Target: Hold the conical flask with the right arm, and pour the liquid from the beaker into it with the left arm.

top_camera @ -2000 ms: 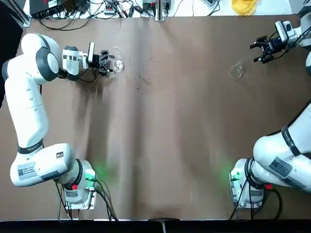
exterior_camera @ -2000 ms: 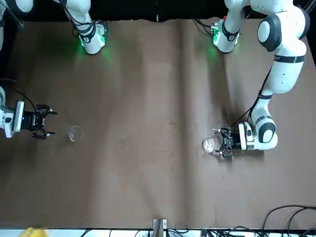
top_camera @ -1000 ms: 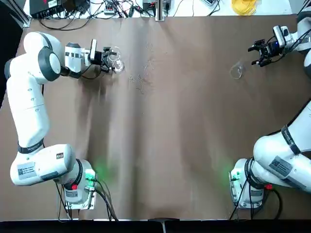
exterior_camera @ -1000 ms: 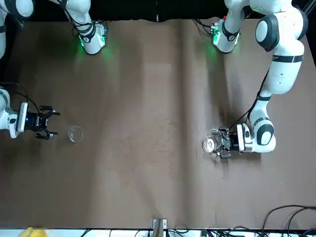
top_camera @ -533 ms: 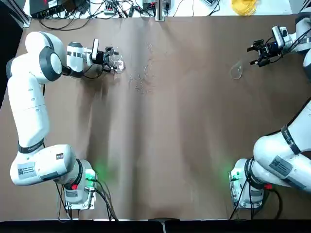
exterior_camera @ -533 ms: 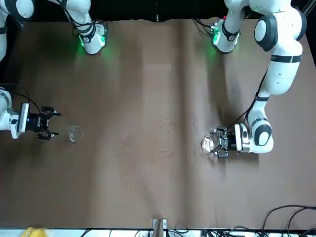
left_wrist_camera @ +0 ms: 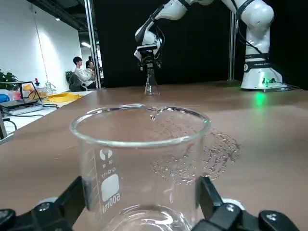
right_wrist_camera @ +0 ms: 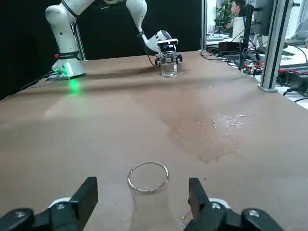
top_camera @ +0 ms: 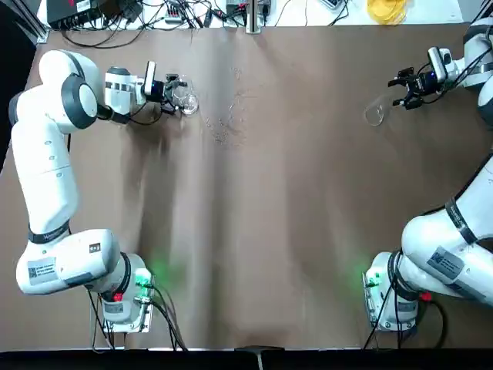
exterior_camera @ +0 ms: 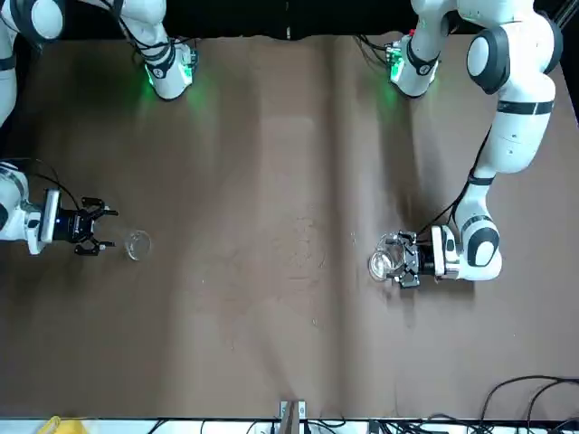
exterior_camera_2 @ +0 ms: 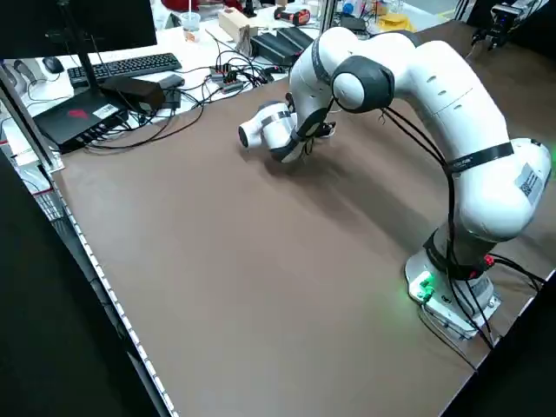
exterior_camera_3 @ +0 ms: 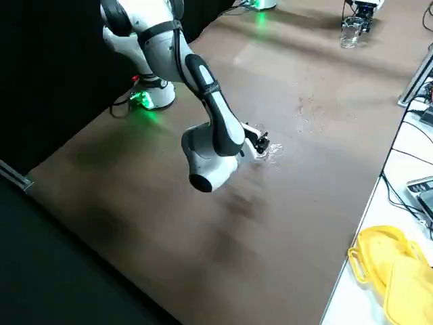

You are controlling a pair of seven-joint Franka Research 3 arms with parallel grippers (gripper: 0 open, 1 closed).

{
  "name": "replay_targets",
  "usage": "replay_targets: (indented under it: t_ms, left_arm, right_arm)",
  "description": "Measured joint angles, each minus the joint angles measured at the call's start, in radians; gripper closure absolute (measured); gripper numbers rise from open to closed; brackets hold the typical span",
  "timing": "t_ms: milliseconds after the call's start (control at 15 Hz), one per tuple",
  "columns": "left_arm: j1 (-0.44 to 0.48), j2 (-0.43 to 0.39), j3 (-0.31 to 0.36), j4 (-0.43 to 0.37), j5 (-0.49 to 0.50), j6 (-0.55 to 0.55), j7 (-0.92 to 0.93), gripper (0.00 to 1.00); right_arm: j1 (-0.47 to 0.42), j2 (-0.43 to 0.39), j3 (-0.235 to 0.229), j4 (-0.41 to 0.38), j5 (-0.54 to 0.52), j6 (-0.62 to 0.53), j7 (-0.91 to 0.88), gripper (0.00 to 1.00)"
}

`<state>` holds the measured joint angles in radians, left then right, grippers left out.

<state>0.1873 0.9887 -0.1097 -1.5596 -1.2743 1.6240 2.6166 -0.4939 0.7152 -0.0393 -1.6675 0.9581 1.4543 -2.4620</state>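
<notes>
The beaker [top_camera: 184, 100] is clear glass and stands at the far left of the brown table [top_camera: 269, 231]. My left gripper [top_camera: 172, 95] is open, one finger on each side of it. In the left wrist view the beaker [left_wrist_camera: 139, 159] fills the space between the fingers [left_wrist_camera: 72, 199], close to both walls. The conical flask [top_camera: 375, 113] stands at the far right. My right gripper [top_camera: 402, 92] is open just beyond it, apart from it. The right wrist view shows the flask's mouth [right_wrist_camera: 148, 175] ahead of the open fingers [right_wrist_camera: 86, 195].
Faint wet marks [top_camera: 225, 123] lie on the table between the two vessels. Cables and electronics [top_camera: 154, 11] line the far edge, and a yellow object [top_camera: 385, 9] sits at the far right. People [left_wrist_camera: 82, 72] are in the background.
My left gripper has slid forward until its fingers flank the beaker and has since held still. My right gripper has dropped lower and crept closer to the flask.
</notes>
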Motion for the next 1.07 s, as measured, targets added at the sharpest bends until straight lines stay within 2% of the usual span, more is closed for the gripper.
replay_targets:
  t_ms: [200,333,400,467,733,933,1000,1067]
  left_arm:
    - [-0.003,0.001,0.0,0.0,0.0,-0.001,0.003,0.0]
    - [-0.005,0.005,-0.002,0.003,-0.001,-0.001,0.006,0.0]
    - [-0.005,0.009,-0.003,0.004,-0.003,-0.001,0.007,0.0]
    - [-0.006,0.012,-0.003,0.005,-0.009,-0.001,0.008,0.0]
    - [-0.017,0.019,-0.003,0.005,-0.037,-0.005,0.009,0.0]
    - [-0.042,0.028,-0.003,0.014,-0.07,-0.002,0.013,0.0]
    - [-0.046,0.03,-0.003,0.016,-0.074,-0.001,0.013,0.0]
    - [-0.047,0.032,-0.003,0.017,-0.074,0.0,0.013,0.0]
  right_arm:
    - [0.002,0.006,0.003,0.0,0.0,0.0,-0.003,0.15]
    - [0.008,0.012,0.004,-0.001,0.0,-0.001,-0.005,0.25]
    - [0.011,0.017,0.005,-0.001,0.0,-0.001,-0.006,0.26]
    - [0.013,0.022,0.006,-0.001,0.0,-0.001,-0.007,0.33]
    - [0.02,0.031,0.006,-0.001,0.0,-0.001,-0.011,0.38]
    - [0.02,0.031,0.007,-0.001,0.001,-0.001,-0.013,0.46]
    - [0.02,0.031,0.006,-0.001,0.001,-0.001,-0.017,0.54]
    - [0.02,0.031,0.006,-0.001,0.002,-0.001,-0.019,0.56]
